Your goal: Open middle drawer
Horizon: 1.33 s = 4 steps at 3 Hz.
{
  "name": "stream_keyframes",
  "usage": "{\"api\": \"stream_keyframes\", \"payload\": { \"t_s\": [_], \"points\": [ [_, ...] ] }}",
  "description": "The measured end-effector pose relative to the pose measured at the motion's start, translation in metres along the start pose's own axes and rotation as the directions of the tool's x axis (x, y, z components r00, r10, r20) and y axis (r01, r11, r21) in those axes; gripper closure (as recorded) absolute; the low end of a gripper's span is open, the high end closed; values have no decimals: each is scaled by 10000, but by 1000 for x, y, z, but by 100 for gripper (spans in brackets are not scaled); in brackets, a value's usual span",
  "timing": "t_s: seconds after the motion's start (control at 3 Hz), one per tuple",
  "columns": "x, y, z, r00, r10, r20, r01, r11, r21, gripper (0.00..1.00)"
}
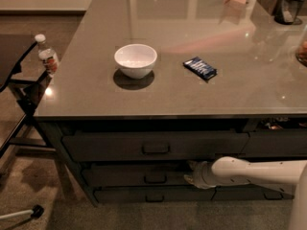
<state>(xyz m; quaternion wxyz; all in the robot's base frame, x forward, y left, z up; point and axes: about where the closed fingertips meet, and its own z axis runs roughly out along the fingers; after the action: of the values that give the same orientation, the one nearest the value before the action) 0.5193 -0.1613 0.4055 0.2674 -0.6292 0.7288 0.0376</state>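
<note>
Three dark grey drawers stack under the counter's front edge. The middle drawer (129, 176) has a small loop handle (155, 178) at its centre, and its front sits slightly behind the top drawer's front (110, 146). My gripper (191, 174) reaches in from the right on a white arm (254, 170). It sits against the right part of the middle drawer's front, well right of the handle. Its tip is in view there.
On the grey countertop (96, 90) stand a white bowl (135, 60) and a blue packet (200, 68). A water bottle (47, 56) rests on a black frame at the left. The bottom drawer (120, 195) lies just below. Carpeted floor spreads in front.
</note>
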Motion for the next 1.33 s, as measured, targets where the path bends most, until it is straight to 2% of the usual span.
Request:
{"api": "stream_keyframes", "payload": {
  "t_s": [1.33],
  "points": [
    [1, 3, 0, 9999, 125, 120, -123, 9999, -121, 100]
  ]
}}
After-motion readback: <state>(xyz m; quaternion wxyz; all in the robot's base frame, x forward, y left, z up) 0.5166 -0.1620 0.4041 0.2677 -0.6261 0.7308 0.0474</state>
